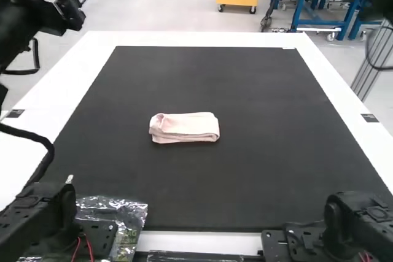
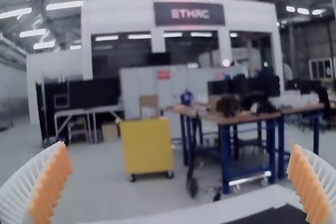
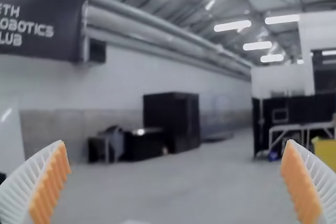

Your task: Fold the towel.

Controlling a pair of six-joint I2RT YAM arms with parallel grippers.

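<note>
L wrist view: dark sign w/ pale caps "ETHRC", on white bldg front; red label on gray panel, too small to read.
R wrist view: dark banner w/ pale caps "ETH", "OBOTICS", "LUB", cut at view edge.
High view: dark labels on white table rim, both sides, print n/a, too tiny.

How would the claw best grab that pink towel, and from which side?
Probably from straight above, pinching the pink towel across its middle, between its near and far long edges. It lies folded in a compact, layered bundle, longer side to side than front to back, so that grip spans the shorter way and should keep the layers together.
</note>
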